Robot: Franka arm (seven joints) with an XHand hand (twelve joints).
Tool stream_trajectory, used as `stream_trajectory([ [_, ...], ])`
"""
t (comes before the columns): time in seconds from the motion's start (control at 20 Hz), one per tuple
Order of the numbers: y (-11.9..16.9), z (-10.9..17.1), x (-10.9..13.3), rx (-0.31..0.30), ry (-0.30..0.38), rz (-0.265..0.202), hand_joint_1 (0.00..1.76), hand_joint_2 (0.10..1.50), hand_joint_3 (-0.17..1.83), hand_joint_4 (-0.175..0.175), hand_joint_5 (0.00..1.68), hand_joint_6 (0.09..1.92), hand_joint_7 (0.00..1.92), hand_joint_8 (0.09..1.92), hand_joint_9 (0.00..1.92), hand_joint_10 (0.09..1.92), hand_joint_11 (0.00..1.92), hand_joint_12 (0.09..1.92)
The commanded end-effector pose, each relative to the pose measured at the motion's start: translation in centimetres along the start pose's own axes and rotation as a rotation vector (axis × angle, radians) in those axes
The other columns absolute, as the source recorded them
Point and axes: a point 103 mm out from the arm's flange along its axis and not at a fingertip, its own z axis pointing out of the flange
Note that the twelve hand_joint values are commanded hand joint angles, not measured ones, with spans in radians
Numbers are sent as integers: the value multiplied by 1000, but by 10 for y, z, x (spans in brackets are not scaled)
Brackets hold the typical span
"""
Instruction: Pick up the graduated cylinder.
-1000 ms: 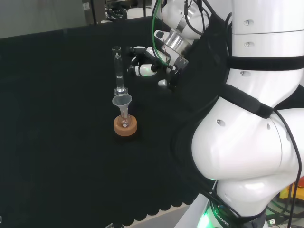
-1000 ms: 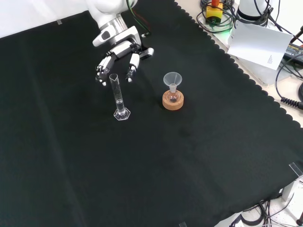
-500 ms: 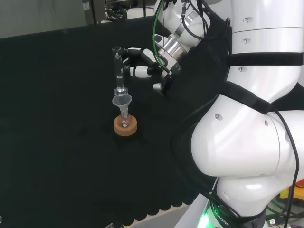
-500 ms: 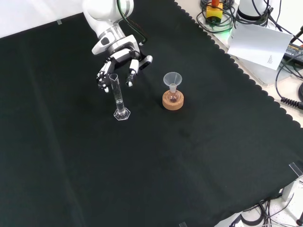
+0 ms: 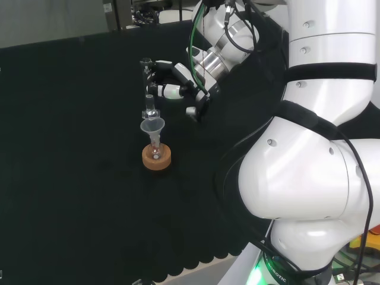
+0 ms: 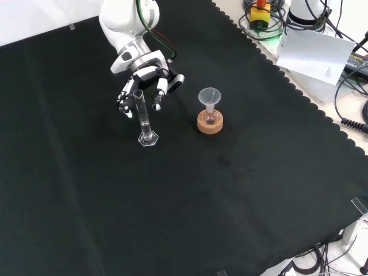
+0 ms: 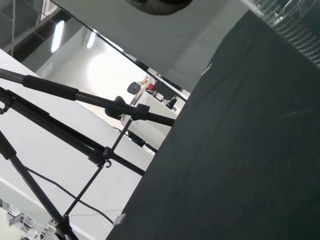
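The graduated cylinder [image 5: 148, 95] [image 6: 144, 122] is a slim clear tube standing upright on its flat foot on the black cloth. The black and white hand [image 5: 173, 81] [image 6: 142, 76] hovers at the cylinder's upper part, open. In the front view its fingers [image 6: 122, 104] hang on one side of the tube and the thumb [image 6: 158, 99] on the other, with the tube's top between them. I cannot tell whether anything touches the glass. In the wrist view a curved clear glass edge [image 7: 292, 22] shows close by.
A small round flask with a clear funnel in its neck sits on a cork ring [image 5: 157, 158] [image 6: 210, 122], close beside the cylinder. White sheets [image 6: 315, 49] and cables lie beyond the cloth's scalloped edge [image 6: 299, 95] in the front view.
The hand has moved leftward in the head view, up to the cylinder, and now straddles its top. The cylinder and the flask have stayed put.
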Motion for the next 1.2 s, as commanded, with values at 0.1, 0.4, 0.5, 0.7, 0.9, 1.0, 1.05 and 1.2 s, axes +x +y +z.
stream_trajectory([
  [0.1,4,7,-5,-17,18,-7,1072,979,-175,-24,606,91,526,583,764,481,482,1252],
  [0.4,5,16,-7,-29,38,-24,1082,980,-175,-17,649,119,548,580,786,470,513,1238],
  [0.5,5,20,-8,-24,40,-22,1084,980,-175,-15,660,126,553,580,793,469,517,1236],
  [0.7,4,24,-12,-22,47,-17,1087,981,-175,-14,663,152,567,572,813,452,535,1219],
  [0.9,5,27,-13,-28,62,-12,1088,981,-175,-13,667,165,577,571,824,447,544,1216],
  [1.0,4,27,-15,-28,68,-12,1089,982,-175,-12,670,170,581,572,826,446,546,1215],
  [1.05,4,27,-15,-27,74,-11,1088,982,-175,-11,671,172,582,571,827,446,547,1215],
  [1.2,3,28,-17,-31,79,-8,1087,983,-175,-11,670,178,584,571,834,444,553,1214],
])
